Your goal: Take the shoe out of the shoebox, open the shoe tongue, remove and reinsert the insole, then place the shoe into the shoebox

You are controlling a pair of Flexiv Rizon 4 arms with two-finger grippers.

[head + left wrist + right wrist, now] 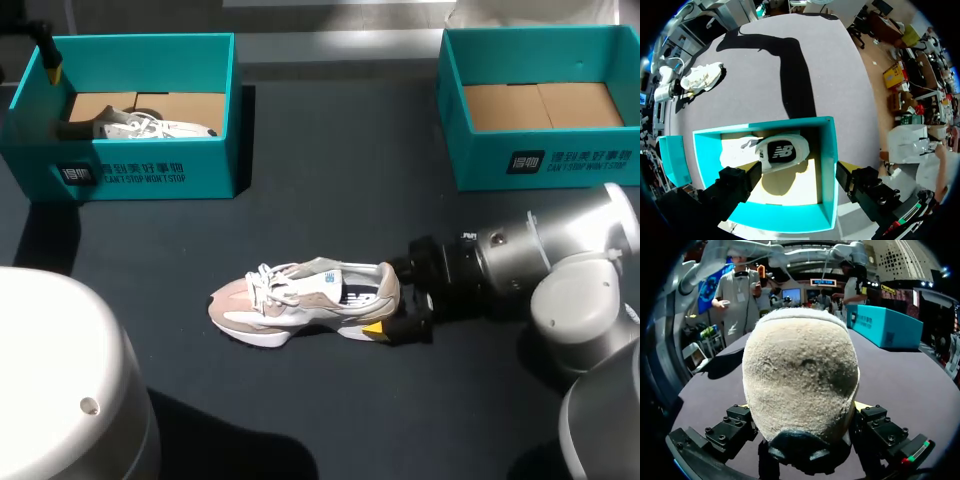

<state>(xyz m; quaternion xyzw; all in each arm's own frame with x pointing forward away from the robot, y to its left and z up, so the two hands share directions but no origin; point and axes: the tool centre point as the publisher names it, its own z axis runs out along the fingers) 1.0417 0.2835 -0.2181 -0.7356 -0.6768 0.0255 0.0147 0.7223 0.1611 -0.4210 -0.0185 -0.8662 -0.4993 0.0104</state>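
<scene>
A pink-and-white shoe (300, 298) lies on its sole in the middle of the dark table, toe pointing left. My right gripper (388, 302) is at its heel, open, with one finger on each side. In the right wrist view the fuzzy heel (800, 370) fills the space between the fingers (732, 430). My left gripper (797, 182) hangs open over the left teal shoebox (150, 172), holding nothing. A second, white shoe (775, 152) lies inside that box (827, 165) on its brown cardboard floor.
An empty teal shoebox (540, 155) stands at the back right of the table. Bare dark tabletop lies between the two boxes and in front of the shoe. The right arm's bulky silver body (570, 270) covers the right front area.
</scene>
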